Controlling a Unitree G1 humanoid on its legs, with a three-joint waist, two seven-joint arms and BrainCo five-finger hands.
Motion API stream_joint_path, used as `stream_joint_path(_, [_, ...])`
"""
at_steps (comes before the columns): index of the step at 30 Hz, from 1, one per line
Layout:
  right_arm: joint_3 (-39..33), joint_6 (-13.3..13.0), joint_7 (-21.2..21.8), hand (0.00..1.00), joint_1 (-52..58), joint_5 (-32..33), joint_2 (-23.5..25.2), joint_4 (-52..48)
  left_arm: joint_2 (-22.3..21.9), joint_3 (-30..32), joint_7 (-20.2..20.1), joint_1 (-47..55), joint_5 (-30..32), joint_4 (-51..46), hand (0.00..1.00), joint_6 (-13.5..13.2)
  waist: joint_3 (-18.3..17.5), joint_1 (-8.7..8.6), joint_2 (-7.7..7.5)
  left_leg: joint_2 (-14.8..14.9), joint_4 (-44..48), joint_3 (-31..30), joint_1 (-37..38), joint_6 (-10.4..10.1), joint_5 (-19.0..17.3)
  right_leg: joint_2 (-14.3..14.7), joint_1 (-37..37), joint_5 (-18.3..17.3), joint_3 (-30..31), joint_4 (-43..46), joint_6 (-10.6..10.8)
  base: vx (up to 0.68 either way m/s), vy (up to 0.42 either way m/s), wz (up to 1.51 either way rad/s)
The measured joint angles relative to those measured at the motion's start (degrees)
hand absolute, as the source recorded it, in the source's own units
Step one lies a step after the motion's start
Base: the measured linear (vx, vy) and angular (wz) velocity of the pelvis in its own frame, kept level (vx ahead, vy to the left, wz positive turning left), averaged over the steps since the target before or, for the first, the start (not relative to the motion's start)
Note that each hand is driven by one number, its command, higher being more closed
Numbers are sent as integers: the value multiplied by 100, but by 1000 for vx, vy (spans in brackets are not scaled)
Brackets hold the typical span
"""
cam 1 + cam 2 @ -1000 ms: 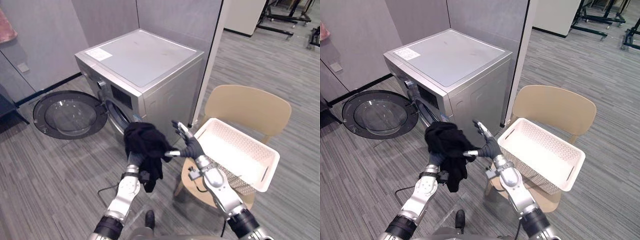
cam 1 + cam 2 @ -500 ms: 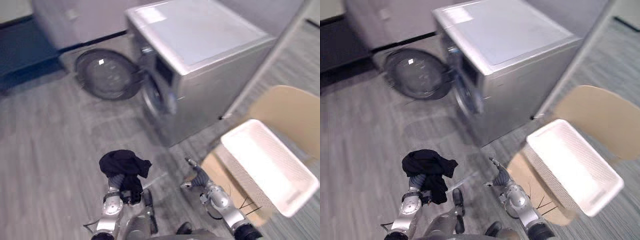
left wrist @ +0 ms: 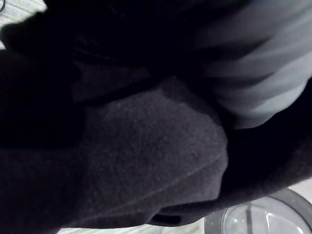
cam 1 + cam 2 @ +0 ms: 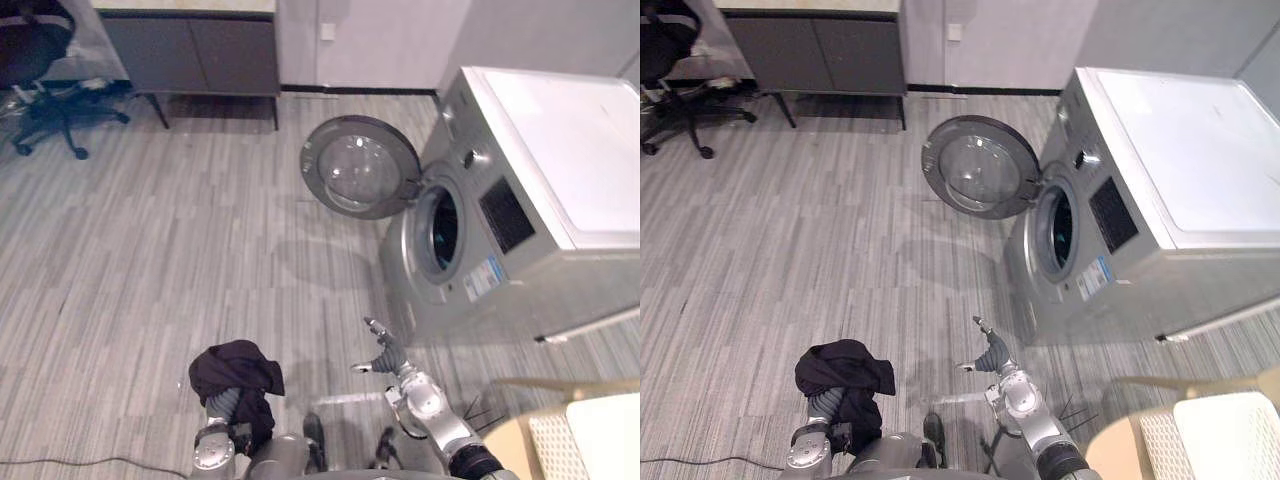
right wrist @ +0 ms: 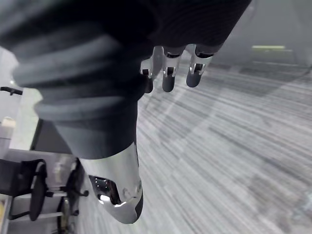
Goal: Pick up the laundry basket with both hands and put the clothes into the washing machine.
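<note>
Clothes (image 4: 236, 372) cover the left robot hand (image 3: 253, 68), well apart from the washing machine (image 4: 540, 140).

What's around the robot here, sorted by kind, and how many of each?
Washing machine: 1
Black garment: 1
Laundry basket: 1
Chairs: 2, tan chair and office chair
Cabinet: 1
Total: 6

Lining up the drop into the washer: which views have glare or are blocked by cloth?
Left eye view: the washing machine glares white on top, but its drum opening reads dark and unobstructed. Left wrist view: the black garment lies against the camera, in deep shadow. Right wrist view: the floor past the right hand is well lit, with soft shadows.
</note>
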Motion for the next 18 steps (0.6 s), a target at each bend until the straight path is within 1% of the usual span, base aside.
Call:
stream_joint_path(1, [-49,0,-2,0,3,21,-23,-21,0,-78,-13,-90,1,1,100,-2,52,-38,53,-31,-78,-146,113,3,-3,99,-155,136,-19,-682,145,264,24,74])
stream_joint_path(2, [-93,0,4,0,5,44,-45,-23,-6,-142,-18,-175,2,-1,100,-3,124,-62,61,-51,-140,-307,256,-3,0,212,-155,380,-45,-1324,208,360,17,106])
stream_joint_path(3, [-153,3,3,0,65,72,-50,-21,2,-201,-19,-275,2,-13,100,-31,218,-79,79,-148,-260,-527,499,-9,5,328,-123,873,-22,-2420,279,474,-10,98])
stream_joint_path(4, [-152,8,8,0,109,75,-46,-23,5,-205,-20,-298,12,-17,100,-45,234,-85,44,-235,-317,-661,645,-22,-9,354,-175,1159,47,-2826,275,424,-36,92])
stream_joint_path(5, [-151,8,18,0,150,78,-39,-29,4,-211,-27,-304,29,-18,100,-46,238,-105,11,-288,-313,-760,725,-111,-67,376,-242,1292,170,-2885,202,575,-119,100])
stream_joint_path(6, [-167,11,52,0,276,102,-49,-114,1,-269,-48,-297,81,-21,100,-62,215,-194,20,-290,-197,-1007,823,-222,-340,417,-348,1432,269,-2612,-53,501,-140,99])
stream_joint_path(7, [-186,11,77,0,351,101,-49,-192,-7,-292,-75,-287,115,-22,100,-68,214,-234,25,-241,-49,-1088,831,-376,-540,465,-331,1486,148,-2451,-141,513,-165,97])
stream_joint_path(8, [-185,11,105,0,426,100,-44,-244,-6,-300,-119,-240,118,-20,100,-66,206,-259,41,-154,182,-1095,821,-668,-732,527,-220,1527,0,-2413,-222,531,-213,94])
stream_joint_path(9, [-239,11,111,0,551,101,-10,-294,39,-329,-155,-189,132,-20,100,-42,209,-351,33,14,1535,-690,372,-879,-869,714,66,1788,-98,-2545,-708,531,-212,69])
stream_joint_path(10, [-235,20,114,0,580,101,-34,-288,-34,-325,-157,-133,135,-50,100,-32,213,-328,163,316,2379,-348,78,-922,-846,888,242,1727,-153,-2619,-714,686,-233,26])
stream_joint_path(11, [-226,17,111,0,580,104,-66,-333,-108,-299,-159,-40,141,-72,100,-30,209,-267,303,773,3471,56,-238,-827,-578,1176,617,1600,-72,-2856,-807,502,-99,-46])
stream_joint_path(12, [-224,18,109,0,557,111,-45,-363,-129,-260,-163,-4,151,-73,100,-26,207,-233,335,1039,4028,228,-410,-682,-291,1333,808,1561,9,-2983,-857,636,-72,-99])
stream_joint_path(13, [-246,7,94,0,544,126,54,-493,-109,-272,-208,-43,243,-76,100,-14,203,-111,291,1390,4748,369,-725,-577,-315,1530,1097,1481,275,-3112,-923,604,-23,-105])
stream_joint_path(14, [-309,-8,73,0,489,129,56,-528,-110,-323,-271,-118,318,-76,100,-13,226,-98,211,1462,4806,402,-903,-560,-559,1566,1302,1470,505,-3236,-935,567,-36,-96])
stream_joint_path(15, [-351,-9,63,0,471,130,60,-529,-110,-380,-276,-179,342,-85,100,-14,223,-99,167,1461,4720,393,-1000,-560,-654,1557,1411,1471,633,-3326,-934,508,-22,-81])
stream_joint_path(16, [-475,-10,28,0,458,130,43,-520,-142,-435,-357,-282,372,-147,100,-30,230,-75,104,1399,4234,289,-1153,-642,-821,1501,1634,1471,887,-3447,-933,431,31,-89])
stream_joint_path(17, [-583,-10,-4,0,464,131,47,-519,-168,-441,-391,-335,422,-179,100,-47,231,-81,97,1275,3635,19,-1230,-752,-893,1467,1738,1471,1117,-3437,-933,403,72,-98])
stream_joint_path(18, [-646,-9,-10,0,466,128,56,-508,-175,-445,-393,-360,465,-193,100,-48,235,-85,91,1192,3280,-239,-1276,-773,-889,1442,1791,1463,1258,-3431,-920,356,147,-115])
